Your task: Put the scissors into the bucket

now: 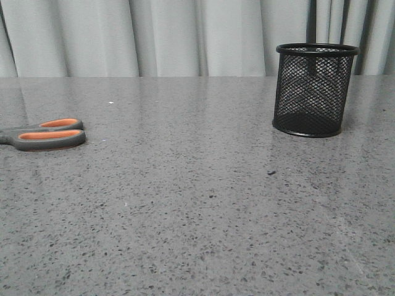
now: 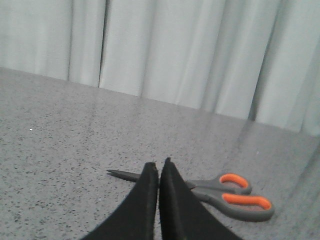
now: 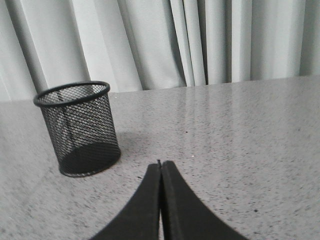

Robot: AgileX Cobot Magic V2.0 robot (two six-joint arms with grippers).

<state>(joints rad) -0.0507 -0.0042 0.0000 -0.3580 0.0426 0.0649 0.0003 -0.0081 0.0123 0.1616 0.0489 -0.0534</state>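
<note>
Front view: the scissors [image 1: 44, 134] lie flat on the tabletop [image 1: 197, 209], well left of the mesh bucket [image 1: 315, 89]. Left wrist view: the left pincer [image 2: 159, 172], tips together, sits just before the scissors, whose long axis runs crosswise; this arm is nearer. Right wrist view: the right pincer [image 3: 160, 170], tips together, faces the bucket.

One pair of scissors [image 1: 44, 134]; one bucket [image 1: 315, 90]; one table [image 1: 197, 216]; two sets of closed fingers [image 2: 159, 170].

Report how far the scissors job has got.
Nothing is done yet: the scissors lie flat on the table, and the bucket stands upright and empty. The left gripper and right gripper are shut and hold nothing. Grasping, carrying and dropping remain.
</note>
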